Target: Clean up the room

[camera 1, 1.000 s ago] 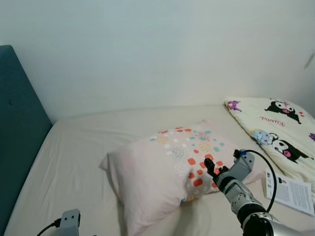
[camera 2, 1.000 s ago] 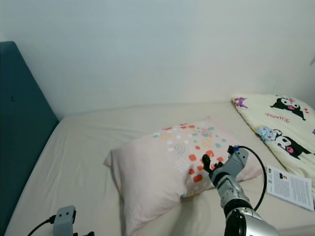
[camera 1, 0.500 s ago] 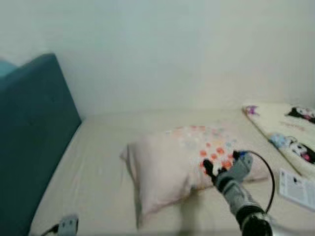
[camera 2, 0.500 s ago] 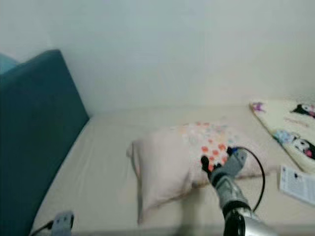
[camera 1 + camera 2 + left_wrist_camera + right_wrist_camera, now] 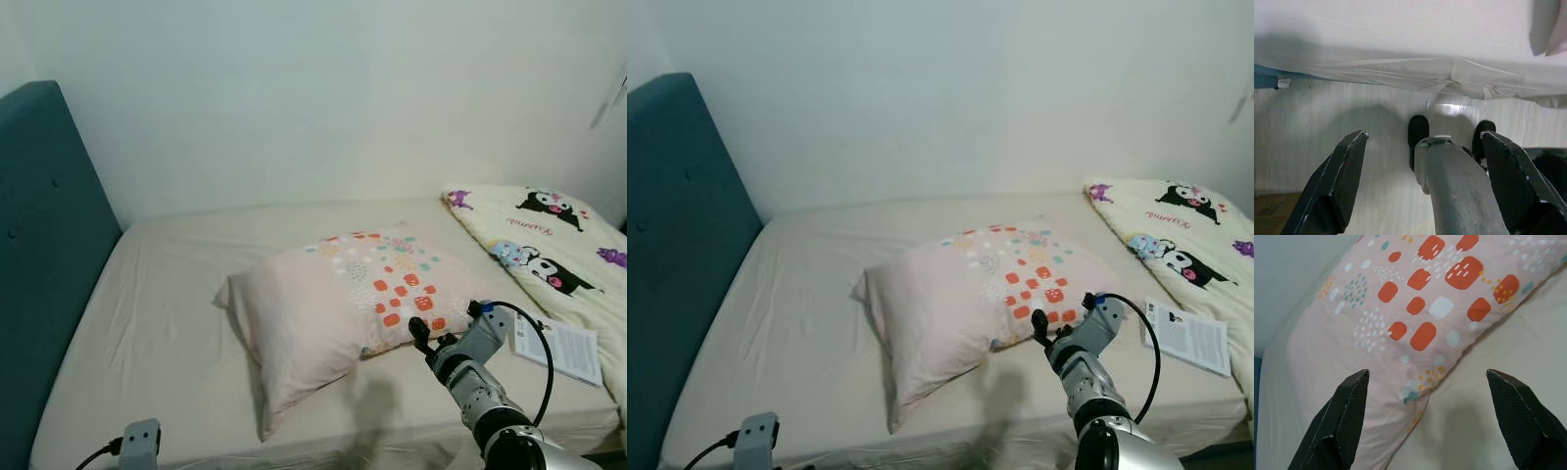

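1 pink patterned pillow (image 5: pixel 343 294) lies mid-bed on the beige sheet (image 5: pixel 167 323). Right gripper (image 5: pixel 1425 431) hovers near its front edge, fingers spread. Left gripper (image 5: pixel 1425 191) hangs over floor, fingers spread.

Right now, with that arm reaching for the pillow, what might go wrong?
The right tool hangs open just short of the pillow, so it might pinch the loose bed sheet along with the pillowcase. Dragging the pillow could also sweep the printed leaflet beside it off the mattress edge.
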{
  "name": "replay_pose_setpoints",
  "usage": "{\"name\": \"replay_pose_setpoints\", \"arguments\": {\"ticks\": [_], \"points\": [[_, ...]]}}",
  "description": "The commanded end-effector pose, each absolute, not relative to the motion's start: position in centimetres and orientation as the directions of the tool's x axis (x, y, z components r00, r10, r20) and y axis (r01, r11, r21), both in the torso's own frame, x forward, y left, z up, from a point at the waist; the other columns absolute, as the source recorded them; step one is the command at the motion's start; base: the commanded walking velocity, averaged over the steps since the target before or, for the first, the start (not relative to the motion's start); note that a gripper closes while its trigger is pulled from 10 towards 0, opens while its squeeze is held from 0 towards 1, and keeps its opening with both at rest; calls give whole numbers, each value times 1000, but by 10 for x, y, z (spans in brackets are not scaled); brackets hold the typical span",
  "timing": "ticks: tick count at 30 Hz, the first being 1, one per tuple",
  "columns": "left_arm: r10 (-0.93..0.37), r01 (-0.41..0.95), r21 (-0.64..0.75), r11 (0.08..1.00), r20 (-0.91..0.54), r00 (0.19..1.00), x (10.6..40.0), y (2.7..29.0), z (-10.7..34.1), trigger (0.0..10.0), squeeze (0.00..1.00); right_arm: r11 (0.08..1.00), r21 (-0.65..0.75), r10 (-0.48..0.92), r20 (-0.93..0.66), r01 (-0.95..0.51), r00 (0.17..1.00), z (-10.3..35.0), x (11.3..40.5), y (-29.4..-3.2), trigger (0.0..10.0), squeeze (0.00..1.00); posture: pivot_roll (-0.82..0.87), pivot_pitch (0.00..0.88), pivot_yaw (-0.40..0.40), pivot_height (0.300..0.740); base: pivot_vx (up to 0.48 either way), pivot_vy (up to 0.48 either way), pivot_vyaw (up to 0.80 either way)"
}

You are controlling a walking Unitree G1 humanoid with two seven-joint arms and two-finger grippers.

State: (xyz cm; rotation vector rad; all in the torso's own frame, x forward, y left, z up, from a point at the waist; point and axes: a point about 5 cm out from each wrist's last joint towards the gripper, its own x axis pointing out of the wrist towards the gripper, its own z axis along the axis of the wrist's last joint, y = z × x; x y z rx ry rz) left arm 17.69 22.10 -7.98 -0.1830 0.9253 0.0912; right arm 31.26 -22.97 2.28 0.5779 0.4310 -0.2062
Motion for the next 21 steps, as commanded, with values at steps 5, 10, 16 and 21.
{"name": "replay_pose_setpoints", "arguments": {"ticks": [5,10,16,21], "points": [[8,-151,-104,983,-799,602,179,221,-79,10000,0,817,494,-73,-424,298,903,29,318,-229,10000,0,-50,0,-4,721,0,-285,0],[16,-163,-104,981,-797,603,180,221,-79,10000,0,820,492,-71,-421,293,904,30,319,-228,10000,0,-49,0,-5,721,0,0,0],[14,-166,-110,980,-794,608,179,222,-79,10000,0,838,469,-65,-423,279,904,30,320,-227,10000,0,-43,0,-3,721,0,0,0],[12,-173,-122,977,-783,622,180,222,-77,10000,0,844,457,-64,-433,280,899,30,320,-227,10000,0,-42,0,-3,721,0,0,0]]}}
